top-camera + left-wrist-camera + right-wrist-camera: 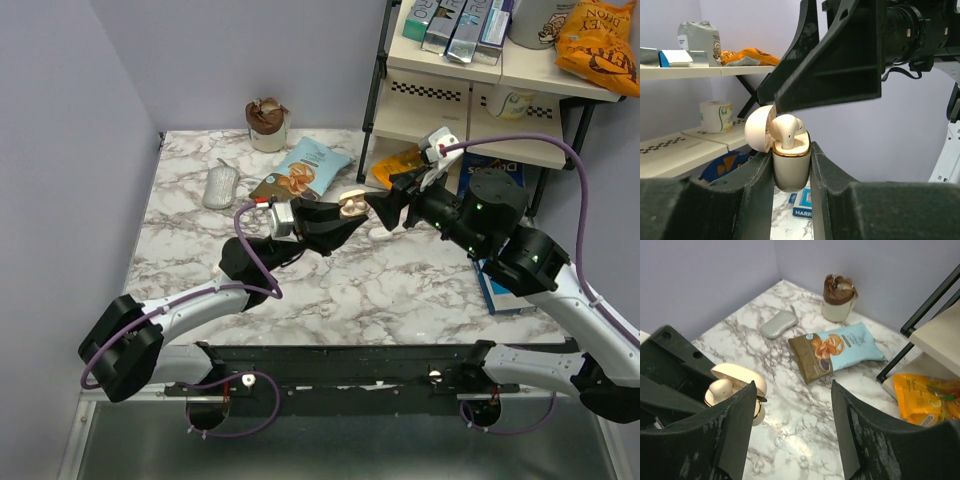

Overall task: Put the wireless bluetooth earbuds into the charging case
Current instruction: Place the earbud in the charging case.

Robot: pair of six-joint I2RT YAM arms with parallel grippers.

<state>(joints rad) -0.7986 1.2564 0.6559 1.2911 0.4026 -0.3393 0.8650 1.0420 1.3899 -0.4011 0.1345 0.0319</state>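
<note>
**Clerk:** Item one, left gripper (790, 155)?

**Checker:** Jaws closed to the width of the charging case (791, 175), clamping its lower body from both sides. The case is upright and lifted off the marble table (400, 290). Its lid (759, 129) is swung open toward 9 o'clock in the left wrist view.

**Clerk:** Contents of the case?

**Checker:** Two earbuds (786, 131), stems down in the wells, their heads standing above the gold rim.

**Clerk:** Item two, right gripper (792, 390)?

**Checker:** Fingers spread wide with nothing between them. In the top view it stands just beside the case, at its 3 o'clock. In its own wrist view the case lies at 9 o'clock of the gap.

**Clerk:** Surroundings?

**Checker:** From the case in the top view: grey mouse-like object (777, 324) at 10 o'clock, snack bag (837, 347) at 11, brown cup (839, 300) beyond it, shelf unit (470, 100) at 1.

**Clerk:** Step in hand?

**Checker:** By judgement, insertion, with both buds placed and perhaps not pressed fully home.

**Clerk:** Next move?

**Checker:** Likely a light downward touch on the buds. The left grip must stay steady and the lid clear.
</note>
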